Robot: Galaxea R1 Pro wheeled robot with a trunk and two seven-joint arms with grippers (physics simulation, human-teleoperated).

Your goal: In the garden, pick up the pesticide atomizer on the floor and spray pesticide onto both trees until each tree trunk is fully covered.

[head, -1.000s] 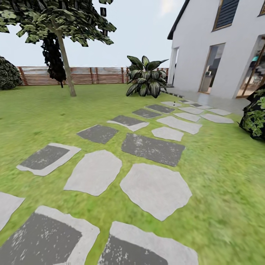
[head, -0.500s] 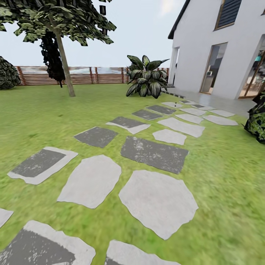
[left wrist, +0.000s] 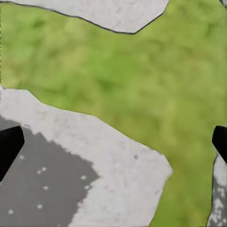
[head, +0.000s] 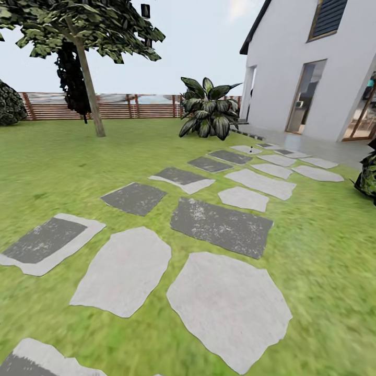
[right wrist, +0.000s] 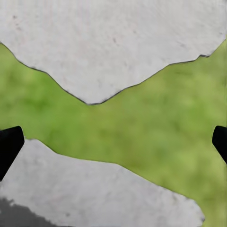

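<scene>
Both grippers, left [left wrist: 113,146] and right [right wrist: 113,144], spread apart, empty, over stones [head: 224,303] in lawn [head: 324,235]; tree [head: 89,78] near fence [head: 120,106].

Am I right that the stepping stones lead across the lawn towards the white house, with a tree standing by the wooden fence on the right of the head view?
Not quite: the tree stands by the wooden fence on the left of the head view, not the right. The stepping stones do lead across the lawn towards the white house.
</scene>
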